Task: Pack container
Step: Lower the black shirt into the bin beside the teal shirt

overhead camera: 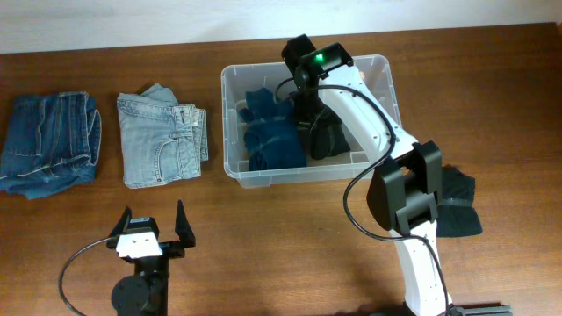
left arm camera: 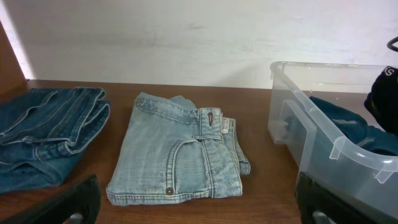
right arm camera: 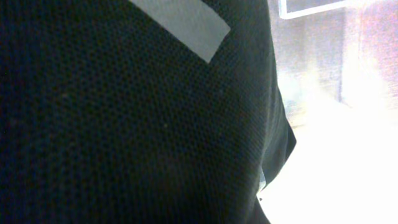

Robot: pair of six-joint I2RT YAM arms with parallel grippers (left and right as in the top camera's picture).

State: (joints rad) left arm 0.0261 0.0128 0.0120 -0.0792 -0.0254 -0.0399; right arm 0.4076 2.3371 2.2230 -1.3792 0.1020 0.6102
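Container [overhead camera: 290, 174] upright, long axis left-right

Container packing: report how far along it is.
Done: a dark blue garment lies in the container. In hand: the right gripper, down inside it, is shut on a black mesh garment. Still to pack: light jeans, dark jeans and a dark cloth lie on the table; the left gripper is open.

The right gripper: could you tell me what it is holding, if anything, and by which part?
The right gripper is shut on the black garment in the container; which part it grips is hidden.
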